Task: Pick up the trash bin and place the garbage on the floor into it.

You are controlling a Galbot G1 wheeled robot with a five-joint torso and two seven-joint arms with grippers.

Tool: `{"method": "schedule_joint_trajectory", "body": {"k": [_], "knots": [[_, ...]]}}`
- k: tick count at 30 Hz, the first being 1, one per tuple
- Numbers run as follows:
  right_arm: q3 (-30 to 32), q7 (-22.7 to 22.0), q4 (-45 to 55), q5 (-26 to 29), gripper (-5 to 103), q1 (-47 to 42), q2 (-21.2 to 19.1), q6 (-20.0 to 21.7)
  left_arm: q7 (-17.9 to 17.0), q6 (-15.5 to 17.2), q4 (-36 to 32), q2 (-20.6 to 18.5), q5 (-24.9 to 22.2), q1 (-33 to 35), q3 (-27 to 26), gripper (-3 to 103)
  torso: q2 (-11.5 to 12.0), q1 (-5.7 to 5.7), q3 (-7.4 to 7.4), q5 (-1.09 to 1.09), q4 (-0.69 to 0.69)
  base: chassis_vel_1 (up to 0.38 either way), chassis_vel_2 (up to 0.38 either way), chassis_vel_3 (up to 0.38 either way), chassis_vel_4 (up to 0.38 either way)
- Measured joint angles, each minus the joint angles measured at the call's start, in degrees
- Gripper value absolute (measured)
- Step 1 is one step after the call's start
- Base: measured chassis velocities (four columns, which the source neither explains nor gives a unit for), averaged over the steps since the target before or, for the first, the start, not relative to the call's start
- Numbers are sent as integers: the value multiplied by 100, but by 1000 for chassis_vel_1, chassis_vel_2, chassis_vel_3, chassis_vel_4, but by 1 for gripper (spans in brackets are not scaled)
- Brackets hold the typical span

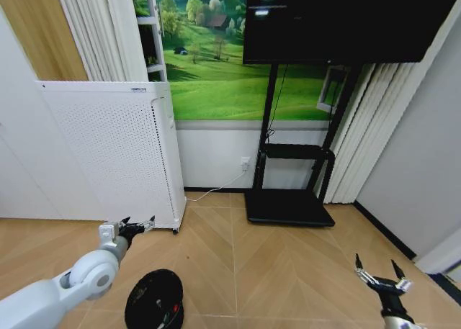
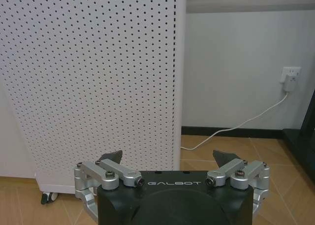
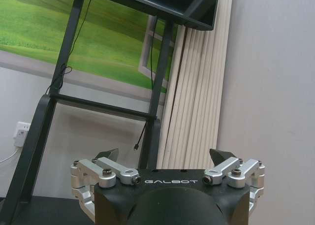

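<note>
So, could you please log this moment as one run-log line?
left tool: open, empty, near white perforated cabinet | right tool: open, empty, over tan herringbone wood floor | bin: on floor

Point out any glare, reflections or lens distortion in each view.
Head view: ceiling lights reflect in the dark screen, and wall edges bow outward from the wide lens. Left wrist view: even light on the perforated cabinet, no glare. Right wrist view: soft shading on the curtain.
</note>
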State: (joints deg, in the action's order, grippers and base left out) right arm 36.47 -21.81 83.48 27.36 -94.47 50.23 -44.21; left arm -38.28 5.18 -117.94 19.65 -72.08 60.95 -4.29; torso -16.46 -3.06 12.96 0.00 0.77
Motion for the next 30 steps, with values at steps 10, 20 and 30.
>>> {"method": "schedule_joint_trajectory", "body": {"k": [10,20,30], "knots": [[-83,-93,-55,-88,100,130,46,64,68,-1,145,133,90,12,42,100,-1,0,0,-1,0,-16,-16,13,24],[-169,-104,-183,-186,100,224,69,18,115,9,259,292,187,-14,146,100,-1,1,0,0,3,-144,-172,117,175],[-267,-223,-272,-410,100,356,105,-6,333,25,358,453,446,-12,221,100,-1,1,0,0,1,-107,-80,96,90]]}}
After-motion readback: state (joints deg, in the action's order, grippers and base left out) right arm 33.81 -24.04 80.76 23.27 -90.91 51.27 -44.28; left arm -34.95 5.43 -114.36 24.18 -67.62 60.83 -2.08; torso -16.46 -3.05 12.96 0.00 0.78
